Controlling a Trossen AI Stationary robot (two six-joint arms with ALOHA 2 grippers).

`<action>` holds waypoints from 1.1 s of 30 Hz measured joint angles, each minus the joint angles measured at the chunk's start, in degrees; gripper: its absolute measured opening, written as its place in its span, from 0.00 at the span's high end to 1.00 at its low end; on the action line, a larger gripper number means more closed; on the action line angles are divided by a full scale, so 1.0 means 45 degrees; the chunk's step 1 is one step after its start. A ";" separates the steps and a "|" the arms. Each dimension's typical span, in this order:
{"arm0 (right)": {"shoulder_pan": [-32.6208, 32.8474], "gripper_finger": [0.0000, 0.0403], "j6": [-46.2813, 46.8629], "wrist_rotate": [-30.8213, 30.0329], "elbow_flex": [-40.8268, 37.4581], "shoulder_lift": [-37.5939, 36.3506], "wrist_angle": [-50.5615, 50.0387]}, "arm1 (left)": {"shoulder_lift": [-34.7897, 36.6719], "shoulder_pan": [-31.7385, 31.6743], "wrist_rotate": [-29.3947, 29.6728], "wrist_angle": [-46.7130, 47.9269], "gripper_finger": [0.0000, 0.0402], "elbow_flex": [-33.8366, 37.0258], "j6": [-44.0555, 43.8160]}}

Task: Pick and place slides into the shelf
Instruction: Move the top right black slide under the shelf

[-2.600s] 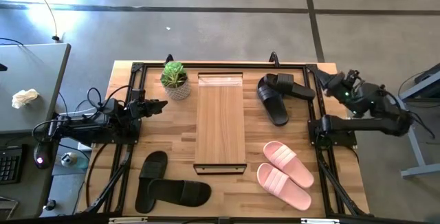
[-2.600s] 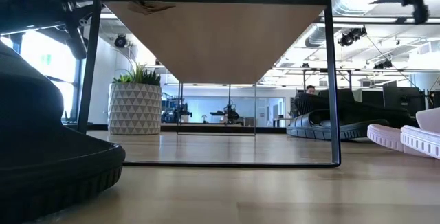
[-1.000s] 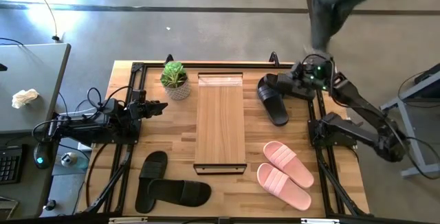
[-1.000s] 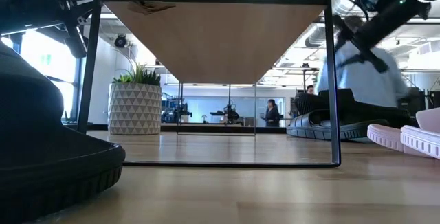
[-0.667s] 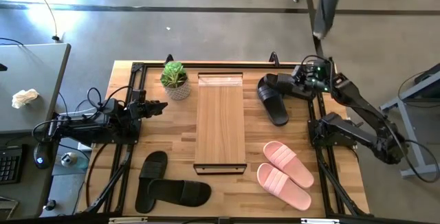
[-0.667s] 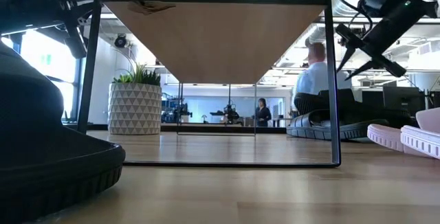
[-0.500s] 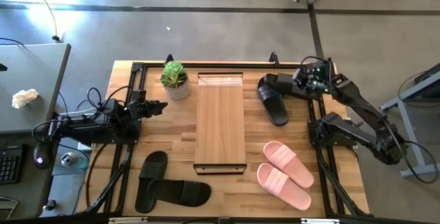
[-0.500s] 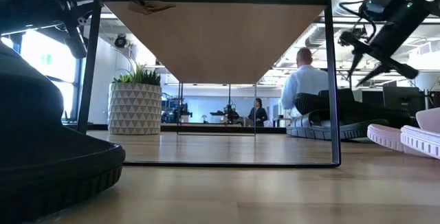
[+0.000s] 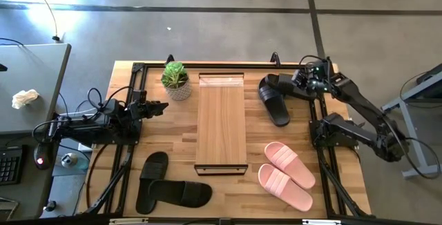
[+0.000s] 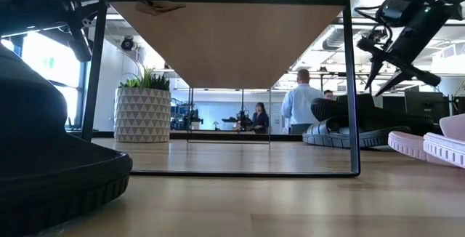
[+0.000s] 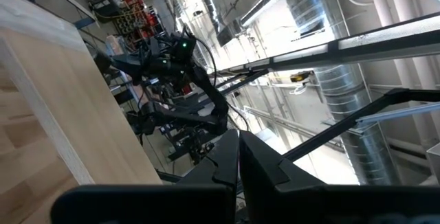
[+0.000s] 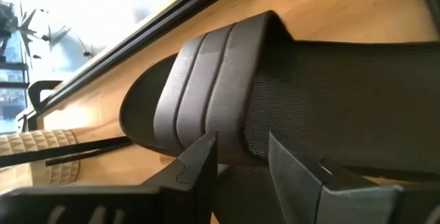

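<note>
Two black slides lie at the far right of the table, one lengthwise (image 9: pixel 275 106) and one across it (image 9: pixel 284 85), soles down. My right gripper (image 9: pixel 295 82) hangs open just above the crosswise slide, tilted down. In the right wrist view one finger stands over the slide's wide strap (image 12: pixel 206 80) and the other just past its edge, without touching. Two pink slides (image 9: pixel 286 173) lie at the near right, and two more black slides (image 9: pixel 166 187) at the near left. The shelf (image 9: pixel 221 121) stands in the middle. My left gripper (image 9: pixel 162 105) waits shut at the table's left.
A potted plant (image 9: pixel 176 80) stands left of the shelf's far end. A dark metal frame (image 9: pixel 135 70) runs round the table. In the low view the shelf's post (image 10: pixel 350 84) stands in front of the black slides (image 10: pixel 341 124). People stand in the room behind (image 10: pixel 299 106).
My right gripper has sunk a long way and tipped further downward over the crosswise black slide at the far right, its fingers staying open. A person has walked past behind the table's far edge. No slide has moved.
</note>
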State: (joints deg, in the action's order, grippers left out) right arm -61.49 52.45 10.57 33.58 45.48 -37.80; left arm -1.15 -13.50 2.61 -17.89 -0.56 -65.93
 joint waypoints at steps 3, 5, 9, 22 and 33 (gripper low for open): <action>0.0000 0.70 -0.0061 0.0054 0.0000 0.0453 0.0337 | 0.0000 0.0000 0.0000 0.0000 0.99 0.0000 0.0001; 0.0000 0.70 -0.0097 0.0273 0.0000 0.0758 0.0619 | 0.0000 0.0003 0.0000 0.0000 0.99 0.0000 0.0000; 0.0000 0.70 -0.0102 0.0694 0.0013 0.1338 0.1027 | 0.0000 0.0002 0.0000 0.0000 0.99 0.0000 0.0005; 0.0005 0.72 -0.0119 0.1029 0.0011 0.1748 0.1903 | 0.0000 0.0001 0.0000 0.0000 0.99 0.0000 0.0005; 0.0010 0.97 -0.1078 0.1394 0.0010 0.1743 0.2191 | 0.0000 0.0000 0.0000 0.0000 0.99 0.0000 0.0005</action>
State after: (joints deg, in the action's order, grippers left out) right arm -61.45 47.60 16.84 33.63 53.32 -27.94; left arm -1.15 -13.50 2.61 -17.89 -0.56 -65.91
